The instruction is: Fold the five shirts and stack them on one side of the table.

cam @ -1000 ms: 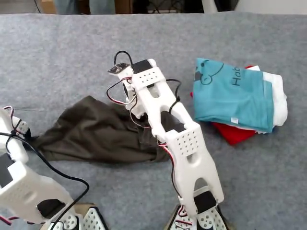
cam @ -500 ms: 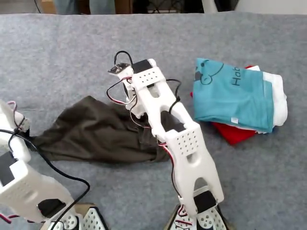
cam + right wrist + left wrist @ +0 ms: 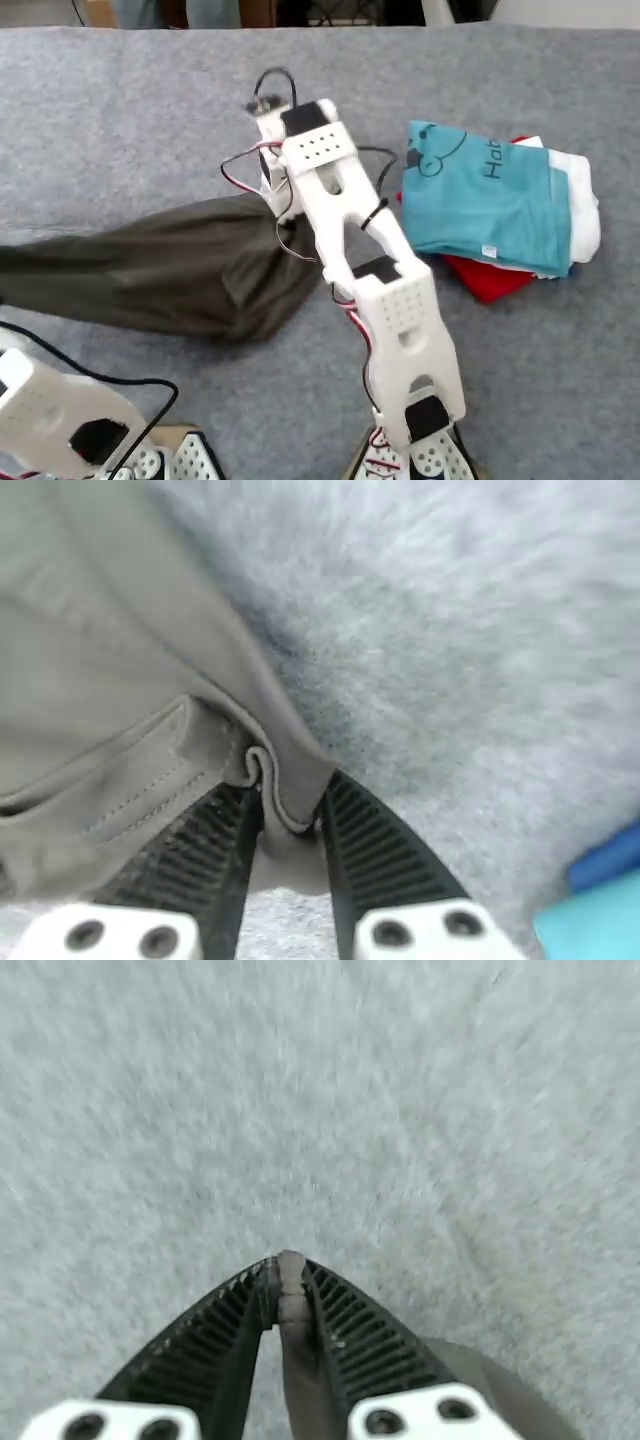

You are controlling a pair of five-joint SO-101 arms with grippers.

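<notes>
A dark olive shirt [image 3: 160, 270] stretches across the left half of the grey table, from the left edge to the table's middle. My right gripper [image 3: 288, 815] is shut on a fold of the olive shirt [image 3: 110, 700] at its right end; its arm [image 3: 340, 220] rises from the front middle. My left gripper [image 3: 286, 1278] is shut on a thin edge of the olive shirt [image 3: 296, 1360], above bare grey cloth. At the right lies a stack of folded shirts with a teal one [image 3: 480, 195] on top, over white [image 3: 580, 200] and red [image 3: 485, 278] ones.
Grey felt [image 3: 130, 110] covers the whole table. The left arm's white base [image 3: 60, 425] stands at the front left corner with a black cable [image 3: 110, 380]. Bare cloth lies behind the olive shirt and in front of the stack.
Both grippers pulled apart: the shirt, crumpled a second ago, is now stretched out long and lifted. The left arm moved off past the left edge; the right gripper moved back and slightly right.
</notes>
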